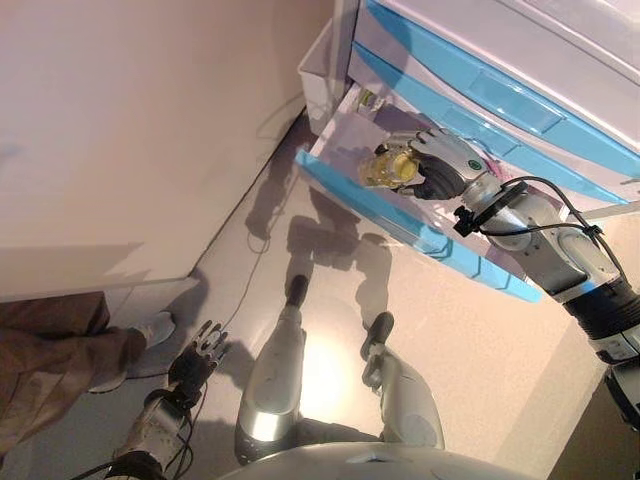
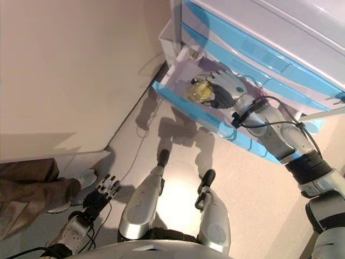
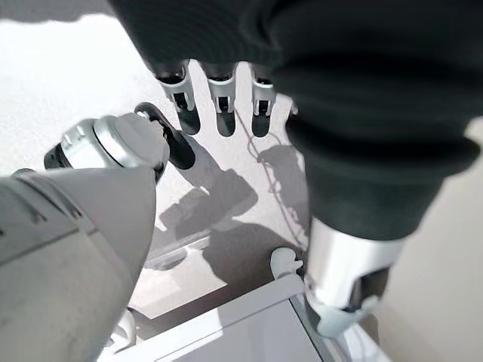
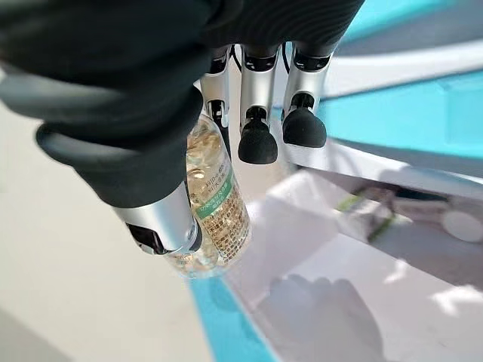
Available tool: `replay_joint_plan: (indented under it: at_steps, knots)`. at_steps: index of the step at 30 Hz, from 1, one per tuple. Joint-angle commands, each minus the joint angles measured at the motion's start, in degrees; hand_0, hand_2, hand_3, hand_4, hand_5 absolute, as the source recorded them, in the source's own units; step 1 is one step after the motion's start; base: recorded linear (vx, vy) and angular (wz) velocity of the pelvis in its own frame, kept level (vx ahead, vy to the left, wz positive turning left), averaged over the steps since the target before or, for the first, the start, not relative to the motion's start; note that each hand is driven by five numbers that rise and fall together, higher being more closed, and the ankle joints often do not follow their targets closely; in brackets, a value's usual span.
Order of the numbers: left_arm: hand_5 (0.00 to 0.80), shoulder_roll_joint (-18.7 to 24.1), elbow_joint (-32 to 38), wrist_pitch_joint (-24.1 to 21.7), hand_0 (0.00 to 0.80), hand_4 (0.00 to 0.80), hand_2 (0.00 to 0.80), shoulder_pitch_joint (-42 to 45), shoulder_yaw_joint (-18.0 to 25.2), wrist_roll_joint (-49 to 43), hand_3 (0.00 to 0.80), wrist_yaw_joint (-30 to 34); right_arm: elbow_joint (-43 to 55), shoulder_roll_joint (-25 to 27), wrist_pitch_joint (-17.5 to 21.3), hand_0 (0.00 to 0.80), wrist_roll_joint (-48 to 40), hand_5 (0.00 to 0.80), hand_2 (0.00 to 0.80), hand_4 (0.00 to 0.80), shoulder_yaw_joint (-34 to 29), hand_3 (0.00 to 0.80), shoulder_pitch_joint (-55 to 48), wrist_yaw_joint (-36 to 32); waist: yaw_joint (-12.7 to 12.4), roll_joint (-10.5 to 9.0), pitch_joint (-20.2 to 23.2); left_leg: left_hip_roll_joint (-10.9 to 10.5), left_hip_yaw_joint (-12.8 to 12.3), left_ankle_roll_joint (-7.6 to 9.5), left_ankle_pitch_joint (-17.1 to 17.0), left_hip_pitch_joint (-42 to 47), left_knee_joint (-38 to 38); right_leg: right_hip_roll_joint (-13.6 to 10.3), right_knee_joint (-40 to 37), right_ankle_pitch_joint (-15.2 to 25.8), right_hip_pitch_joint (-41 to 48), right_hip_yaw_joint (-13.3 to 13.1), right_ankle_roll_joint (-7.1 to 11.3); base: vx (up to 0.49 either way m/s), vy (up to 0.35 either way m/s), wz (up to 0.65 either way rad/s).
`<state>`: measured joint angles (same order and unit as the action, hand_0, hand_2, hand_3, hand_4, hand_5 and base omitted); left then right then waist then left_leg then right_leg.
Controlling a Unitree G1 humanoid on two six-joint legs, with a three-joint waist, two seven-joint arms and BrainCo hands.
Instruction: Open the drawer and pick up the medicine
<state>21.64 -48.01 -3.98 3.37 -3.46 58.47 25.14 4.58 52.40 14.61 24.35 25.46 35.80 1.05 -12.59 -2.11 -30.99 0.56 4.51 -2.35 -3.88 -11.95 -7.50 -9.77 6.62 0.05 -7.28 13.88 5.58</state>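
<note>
A white cabinet with light-blue drawer fronts (image 1: 520, 100) stands ahead. Its lowest drawer (image 1: 400, 225) is pulled open. My right hand (image 1: 432, 162) is over the open drawer, its fingers and thumb curled round a clear medicine bottle (image 1: 388, 170) with yellowish contents. The bottle (image 4: 213, 204) with its label shows in the right wrist view, pinched between thumb and fingers above the drawer's inside. My left hand (image 1: 197, 358) hangs low at my left side near the floor, fingers straight and holding nothing; its fingers (image 3: 219, 98) also show in its wrist view.
A small box (image 4: 370, 215) and a white round thing (image 4: 462, 225) lie at the back of the open drawer. A person's leg and white shoe (image 1: 150, 330) are on the floor at left. A pale wall (image 1: 130, 130) runs along the left.
</note>
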Motion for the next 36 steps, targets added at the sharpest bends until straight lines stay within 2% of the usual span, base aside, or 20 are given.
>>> replay_joint_plan:
  at_steps: [1, 5, 9, 16, 26, 36]
  knots:
    - [0.000, -0.6, -0.2, -1.3, 0.000, 0.000, 0.000, 5.4, 1.3, -1.6, 0.000, 0.6, 8.3, 3.4, 3.5, 0.800, -3.5, 0.800, 0.800, 0.800, -2.3, 0.800, -1.0, -0.6, 1.1, -1.43, 6.8, -1.4, -1.4, 1.38, 6.6, 0.4, -1.8, 0.3, 0.0, 1.3, 0.5, -0.7, 2.19, -0.005, -0.002, -0.14]
    - [0.000, -1.2, -0.1, -1.5, 0.000, 0.000, 0.000, 5.7, 1.4, -1.9, 0.000, 0.4, 12.4, 3.9, 4.9, 0.800, -4.9, 0.800, 0.800, 0.800, -4.4, 0.800, -2.4, -2.4, 1.6, -1.64, 7.7, -1.3, -1.7, 1.31, 6.6, 1.0, -1.2, 0.5, -0.4, 1.2, 0.9, -1.1, 2.23, -0.010, -0.001, -0.07]
    - [0.000, -2.4, -0.1, -1.5, 0.000, 0.000, 0.000, 6.2, 2.0, -2.1, 0.000, -0.6, 20.7, 4.3, 7.3, 0.800, -12.3, 0.800, 0.800, 0.800, -8.7, 0.800, -5.6, -7.6, 2.8, -2.11, 10.0, -0.9, -2.4, 1.05, 6.6, 2.5, 0.3, 0.9, -1.1, 1.0, 1.6, -1.9, 2.27, -0.014, 0.010, -0.08]
    - [0.000, -3.9, -1.5, -1.8, 0.000, 0.000, 0.000, 6.3, 2.5, -2.5, 0.000, -0.9, 26.0, 3.6, 7.5, 0.800, -23.4, 0.800, 0.800, 0.800, -14.7, 0.800, -9.4, -13.9, 4.2, -2.75, 12.8, -0.4, -3.2, 0.59, 6.6, 4.2, 1.8, 1.2, -2.0, 0.8, 2.6, -2.7, 2.25, -0.007, 0.007, -0.10]
    - [0.000, -5.5, -5.6, -2.3, 0.000, 0.000, 0.000, 7.4, 4.2, -3.0, 0.000, -0.2, 27.8, 3.0, 1.8, 0.800, -38.3, 0.800, 0.800, 0.800, -24.8, 0.800, -12.7, -21.0, 5.8, -3.81, 18.2, 0.8, -4.3, -0.52, 6.1, 7.2, 4.8, 1.6, -3.7, 1.0, 4.5, -3.3, 2.52, 0.029, 0.010, -0.09]
    - [0.000, -6.3, -9.3, -1.9, 0.000, 0.000, 0.000, 8.1, 5.5, -4.2, 0.000, -0.8, 18.6, 4.0, -6.1, 0.800, -44.7, 0.800, 0.800, 0.800, -29.8, 0.800, -8.9, -19.3, 5.9, -4.32, 22.5, 1.1, -4.4, -1.00, 6.3, 9.9, 6.0, 1.4, -4.7, 0.9, 6.8, -3.0, 2.50, 0.074, 0.007, -0.07]
